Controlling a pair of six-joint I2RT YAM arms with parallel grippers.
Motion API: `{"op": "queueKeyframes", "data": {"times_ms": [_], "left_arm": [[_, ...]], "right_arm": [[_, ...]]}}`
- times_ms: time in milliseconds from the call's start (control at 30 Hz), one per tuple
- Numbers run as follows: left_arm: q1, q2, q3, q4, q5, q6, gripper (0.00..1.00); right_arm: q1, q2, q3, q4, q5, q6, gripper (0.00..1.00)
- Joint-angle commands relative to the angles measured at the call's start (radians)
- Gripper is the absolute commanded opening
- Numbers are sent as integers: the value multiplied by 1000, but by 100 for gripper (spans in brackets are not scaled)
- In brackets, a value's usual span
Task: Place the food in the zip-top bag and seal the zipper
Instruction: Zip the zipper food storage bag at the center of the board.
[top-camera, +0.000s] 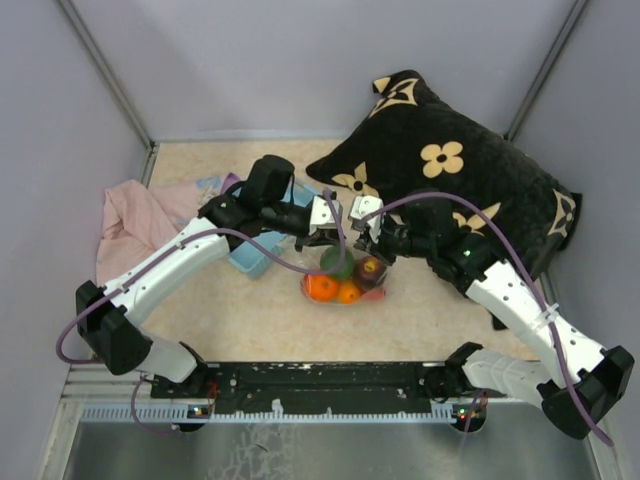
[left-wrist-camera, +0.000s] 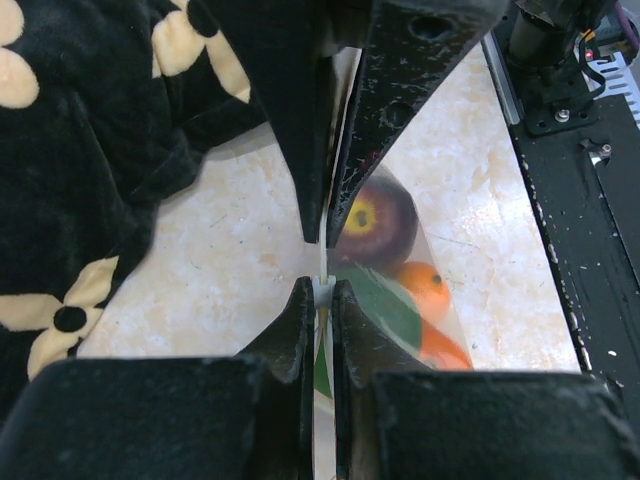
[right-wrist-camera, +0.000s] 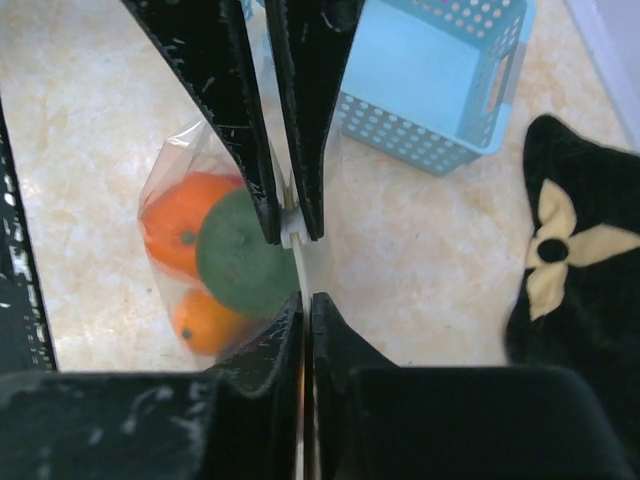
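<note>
Dead centre of the top view: left gripper and right gripper nose to nose, nearly touching. Both clamped tight on the top edge of the bag, jaws pressed together with only thin plastic in between.

Same story from the left wrist: left gripper poking up from the bottom of the frame, right gripper coming down from the top, and a sliver of the pale zipper showing in the small gap between them. Can't tell whether it's pressed shut along its whole length.

All tucked inside the bag, just below the grippers in the top view and hanging above the table: the food, meaning a couple of orange pieces, a green one and a dark purple one. Nice clear look at the orange and green ones through the plastic at centre left of the right wrist view.

As for clutter, a big black flowered pillow hogging the upper right, right behind the right arm. Blue basket just up and left of the bag, mostly buried under the left arm from above. Pink cloth off at the left edge, well apart.
</note>
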Motion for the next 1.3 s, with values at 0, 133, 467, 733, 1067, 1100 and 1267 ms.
{"op": "queueKeyframes", "data": {"times_ms": [0,133,467,733,1067,1100,1267], "left_arm": [[-1,-9,31,-2,-4,11,2],[-1,-11,30,-44,-29,11,1],[23,-55,-20,-78,-101,-20,0],[64,-97,-58,-100,-133,-48,0],[105,-156,-100,-126,-171,-73,0],[109,-162,-107,-129,-173,-76,0],[128,-196,-139,-131,-188,-94,0]], "right_arm": [[-9,-33,49,-6,72,-18,0],[-11,-75,34,-20,161,-25,0],[-34,-144,6,-43,270,-11,0],[-59,-176,-10,-33,320,6,0],[-86,-182,-23,7,400,19,0],[-90,-180,-24,12,411,22,0],[-104,-164,-22,41,474,30,0]]}}
